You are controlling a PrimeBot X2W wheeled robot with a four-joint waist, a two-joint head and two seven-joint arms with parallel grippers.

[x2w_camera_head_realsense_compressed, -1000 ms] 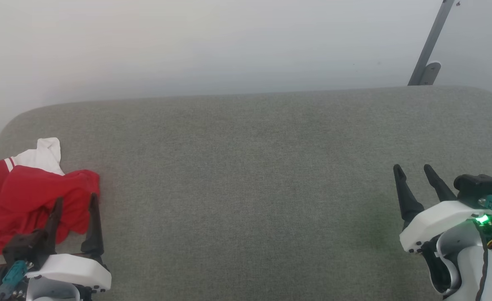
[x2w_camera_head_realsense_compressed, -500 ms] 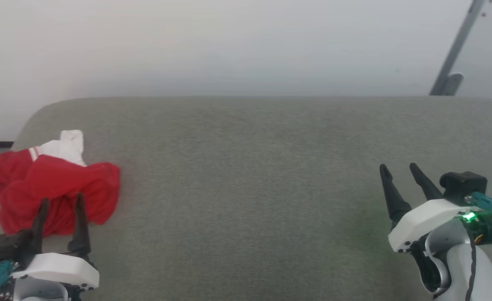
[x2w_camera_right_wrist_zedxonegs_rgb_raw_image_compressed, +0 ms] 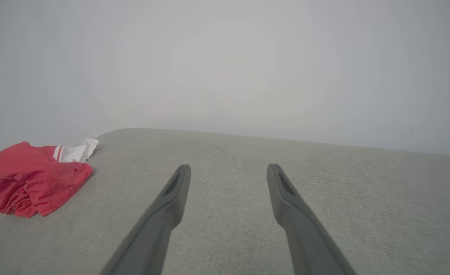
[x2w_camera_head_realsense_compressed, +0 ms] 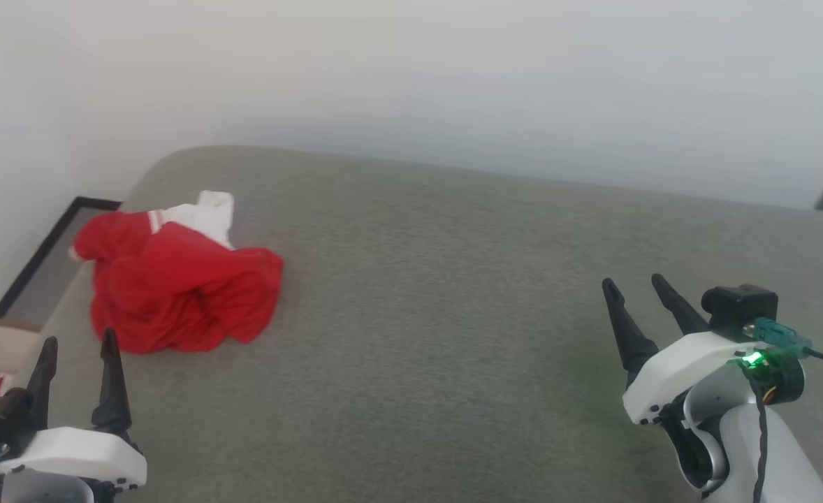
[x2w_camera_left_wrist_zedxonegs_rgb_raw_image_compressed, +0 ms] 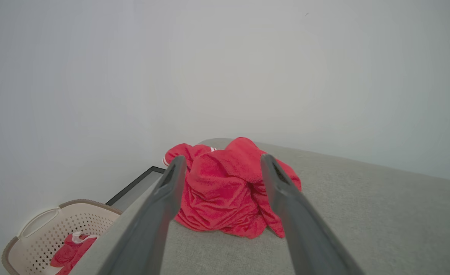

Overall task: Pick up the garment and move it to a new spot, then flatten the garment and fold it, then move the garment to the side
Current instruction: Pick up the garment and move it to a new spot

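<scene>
The garment (x2w_camera_head_realsense_compressed: 181, 293), a red soft-fabric jersey with a white sleeve and red-and-white striped trim, lies crumpled in a heap near the far left corner of the grey fabric-covered surface (x2w_camera_head_realsense_compressed: 439, 314). The left tool (x2w_camera_head_realsense_compressed: 79, 337), white-bodied with two long dark fingers, hovers at the front left, fingers spread and empty, pointing at the heap without touching it. The right tool (x2w_camera_head_realsense_compressed: 632, 280) hangs over the right side of the surface, well apart from the garment, its fingers likewise parted and holding nothing. Beyond the left edge stands a cream perforated plastic basket (x2w_camera_left_wrist_zedxonegs_rgb_raw_image_compressed: 91, 221) with red-and-white cloth (x2w_camera_left_wrist_zedxonegs_rgb_raw_image_compressed: 70, 254) inside, possibly another piece of clothing.
</scene>
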